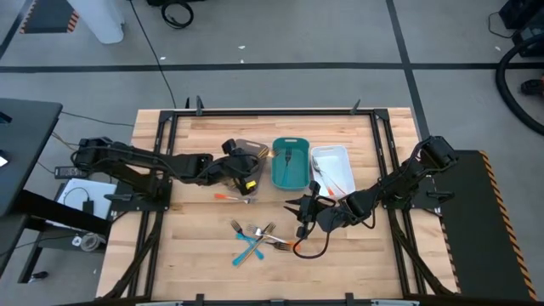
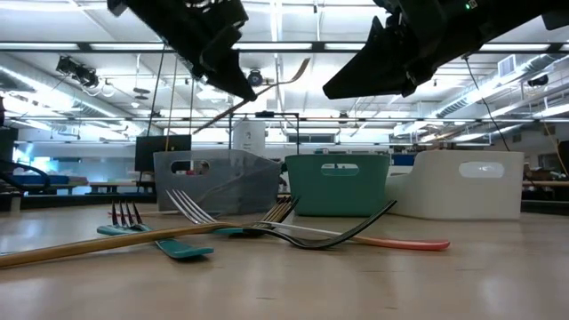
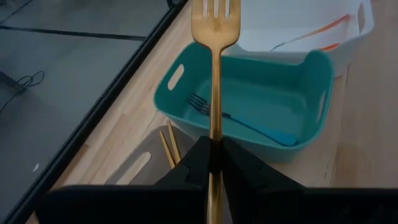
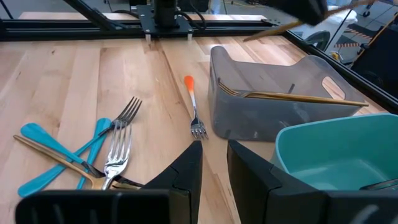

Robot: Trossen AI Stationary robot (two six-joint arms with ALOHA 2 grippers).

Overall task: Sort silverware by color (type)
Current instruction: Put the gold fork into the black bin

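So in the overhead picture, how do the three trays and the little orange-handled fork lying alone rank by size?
1. Teal tray and white tray: they look about alike, so no ranking between them.
2. Grey-brown tray: partly covered by the left claw, so unsure.
3. Orange-handled fork: clearly smallest.

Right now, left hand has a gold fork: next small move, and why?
Probably lower it and let go over the translucent grey-brown plastic tray. The left hand is shut on the slim gold metal fork above that tray, which already holds gold pieces; the teal plastic tray beyond holds a blue-handled fork.
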